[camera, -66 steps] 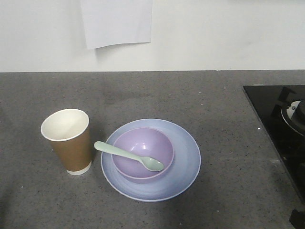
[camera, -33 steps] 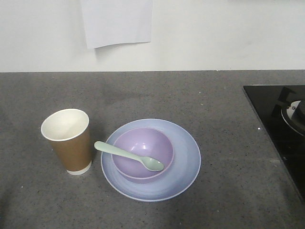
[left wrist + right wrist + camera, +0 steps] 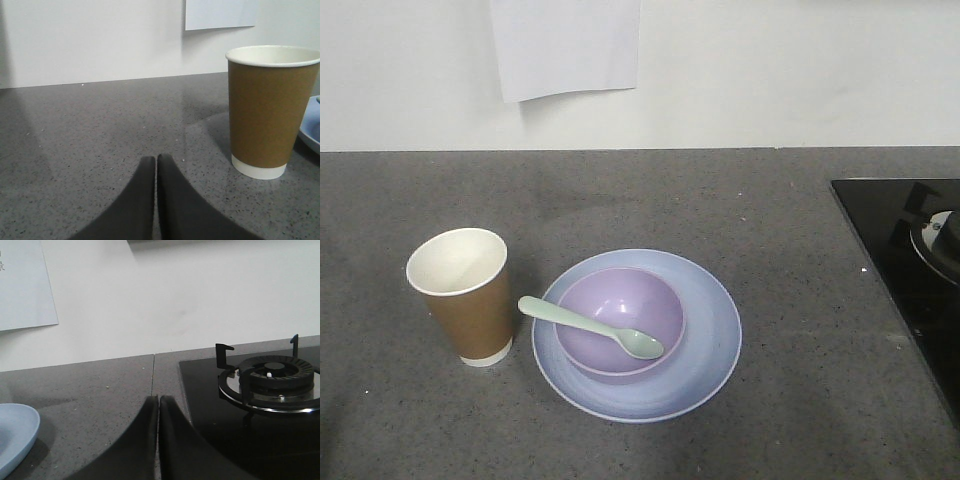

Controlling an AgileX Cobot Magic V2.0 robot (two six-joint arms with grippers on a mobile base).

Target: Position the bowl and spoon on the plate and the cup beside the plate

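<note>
Both left fingers (image 3: pixel 151 167) and right fingers (image 3: pixel 155 407) are pressed together, holding nothing.

Cup (image 3: pixel 461 297): brown paper, matt. Bowl (image 3: pixel 620 322), spoon (image 3: pixel 590 327): smooth plastic, slight sheen. Plate (image 3: pixel 710 335): smooth, satin. Counter (image 3: pixel 720 200): speckled grey stone, matt. Hob (image 3: pixel 260 440): glossy black glass.

Showing a speckled grey countertop (image 3: pixel 800 240) meeting a white wall (image 3: pixel 780 70), paper sheet (image 3: pixel 565 45) hanging, black gas hob (image 3: pixel 910 260) sitting right.
</note>
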